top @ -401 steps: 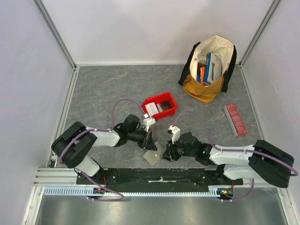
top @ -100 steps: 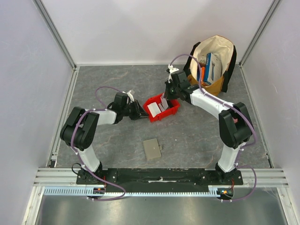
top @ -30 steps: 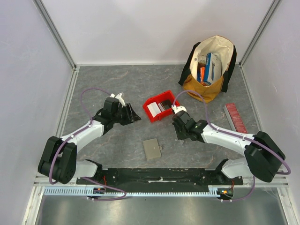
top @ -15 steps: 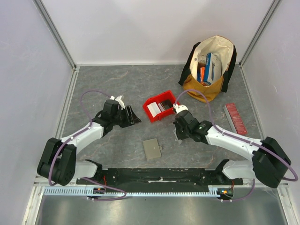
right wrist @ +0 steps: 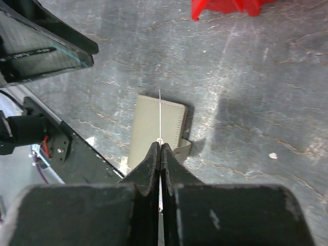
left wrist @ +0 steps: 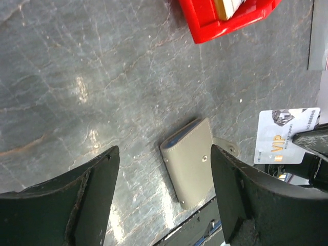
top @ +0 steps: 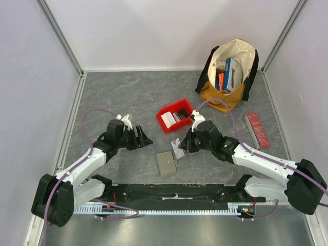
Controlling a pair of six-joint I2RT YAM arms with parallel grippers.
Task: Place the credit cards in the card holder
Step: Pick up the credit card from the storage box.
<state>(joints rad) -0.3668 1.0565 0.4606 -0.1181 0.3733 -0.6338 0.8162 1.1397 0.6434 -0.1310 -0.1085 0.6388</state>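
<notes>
The grey-olive card holder (top: 165,163) lies folded shut on the table near the front edge. My right gripper (top: 184,145) is shut on a white credit card (top: 177,149), held on edge just above and right of the holder. In the right wrist view the card (right wrist: 160,110) shows as a thin white line over the holder (right wrist: 148,133). The left wrist view shows its printed face (left wrist: 286,142) to the right of the holder (left wrist: 192,161). My left gripper (top: 143,137) is open and empty, left of the holder. More cards (top: 166,119) stand in the red bin (top: 184,108).
A tan and cream bag (top: 230,77) with colourful boxes stands at the back right. A long red ribbed box (top: 257,130) lies by the right wall. The black base rail (top: 174,192) runs just in front of the card holder.
My right gripper has swung from beside the red bin toward the card holder, carrying the white card. My left gripper has opened wider and drawn nearer the front.
</notes>
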